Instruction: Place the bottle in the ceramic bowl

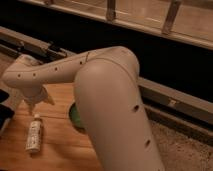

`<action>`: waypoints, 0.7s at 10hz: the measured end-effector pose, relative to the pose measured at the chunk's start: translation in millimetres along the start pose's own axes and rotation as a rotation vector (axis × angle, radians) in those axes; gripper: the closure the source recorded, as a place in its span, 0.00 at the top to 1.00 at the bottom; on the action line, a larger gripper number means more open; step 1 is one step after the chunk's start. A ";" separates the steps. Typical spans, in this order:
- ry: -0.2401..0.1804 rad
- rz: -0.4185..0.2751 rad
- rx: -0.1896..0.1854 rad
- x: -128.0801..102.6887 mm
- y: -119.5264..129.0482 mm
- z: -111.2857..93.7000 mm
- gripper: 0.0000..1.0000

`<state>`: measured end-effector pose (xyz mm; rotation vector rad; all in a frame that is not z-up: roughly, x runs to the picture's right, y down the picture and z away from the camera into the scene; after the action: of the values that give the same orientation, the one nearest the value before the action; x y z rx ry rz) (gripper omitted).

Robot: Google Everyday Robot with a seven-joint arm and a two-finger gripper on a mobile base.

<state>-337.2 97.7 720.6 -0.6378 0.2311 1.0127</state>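
The bottle (34, 135) is small, whitish, with a white cap, and lies flat on the wooden table (55, 145) at the left, cap pointing away from me. The ceramic bowl (74, 117) shows only as a sliver of green to the right of the bottle; my big white arm (107, 100) hides most of it. My gripper (35, 101) hangs at the end of the arm, pointing down, just above and behind the bottle's cap. It does not touch the bottle.
A dark object (5, 112) sits at the table's left edge. A metal rail (35, 47) and a dark counter wall run behind the table. Speckled floor (185, 150) lies at the right.
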 end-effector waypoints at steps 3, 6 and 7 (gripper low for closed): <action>0.055 -0.109 -0.043 -15.9 52.7 27.1 0.65; 0.122 -0.171 -0.036 -16.3 68.3 53.5 0.65; 0.143 -0.173 -0.037 -13.9 68.5 61.3 0.65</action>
<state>-408.9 149.4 749.3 -0.7518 0.2778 0.8078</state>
